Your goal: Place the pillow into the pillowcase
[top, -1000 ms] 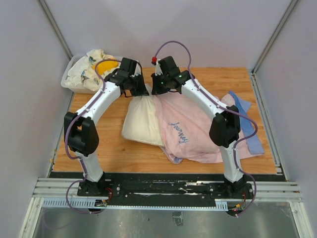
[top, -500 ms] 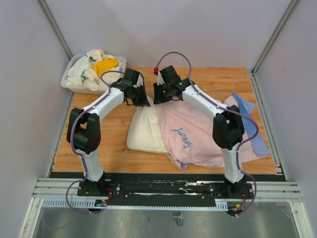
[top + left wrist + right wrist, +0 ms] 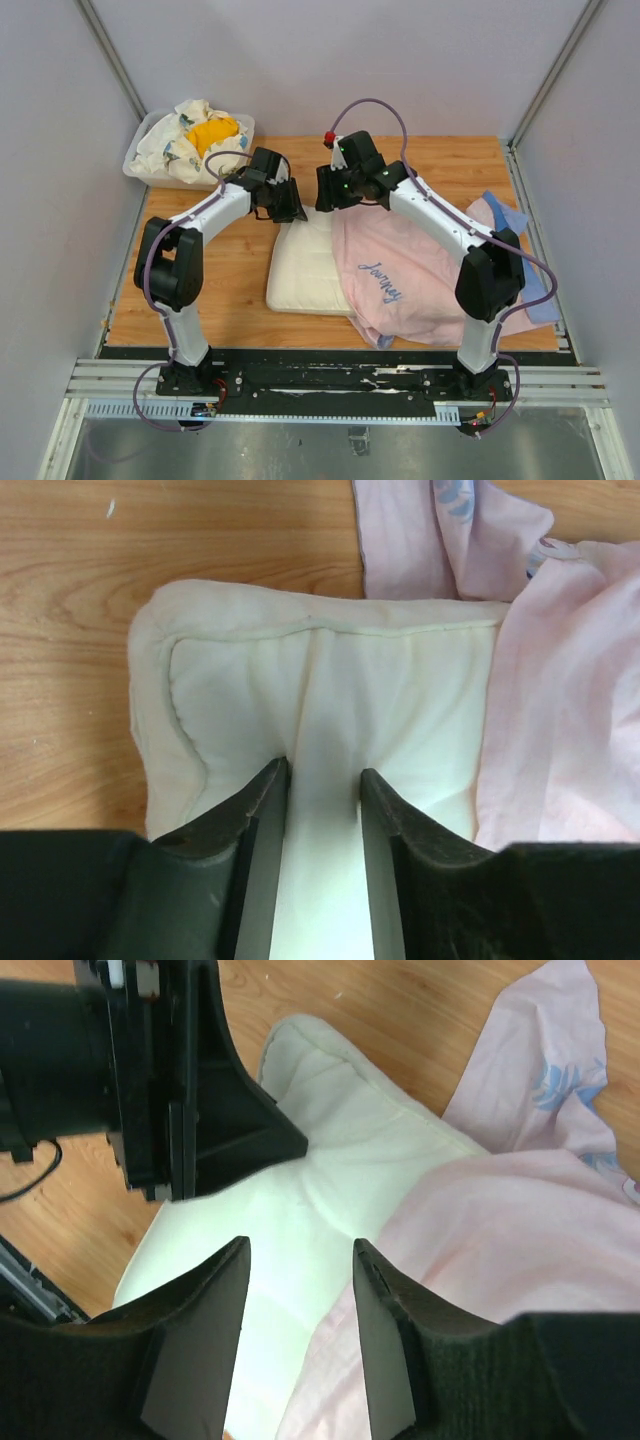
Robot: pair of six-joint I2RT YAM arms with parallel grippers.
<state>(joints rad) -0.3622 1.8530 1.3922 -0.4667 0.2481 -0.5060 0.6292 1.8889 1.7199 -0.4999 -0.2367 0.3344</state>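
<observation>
The cream-white pillow (image 3: 305, 265) lies flat on the wooden table, its right part under the pillowcase (image 3: 410, 270). The pillowcase shows its pale pink side with blue script, and a light-blue edge sticks out at the right. My left gripper (image 3: 290, 205) hangs at the pillow's far edge. In the left wrist view its jaws (image 3: 323, 770) stand apart, with a soft ridge of pillow (image 3: 400, 690) between them. My right gripper (image 3: 328, 195) is just to its right, open (image 3: 300, 1247) over the seam where pillow (image 3: 330, 1160) meets pillowcase (image 3: 520, 1220), holding nothing.
A white bin (image 3: 135, 160) holding a white-and-yellow cloth bundle (image 3: 195, 135) stands at the back left corner. Grey walls and metal posts close in the table on three sides. The pillowcase spreads toward the table's right edge.
Both grippers have opened and let go of the pillow's far edge. The pillow has dropped flat and shifted right with the pillowcase. My right arm has moved right.
</observation>
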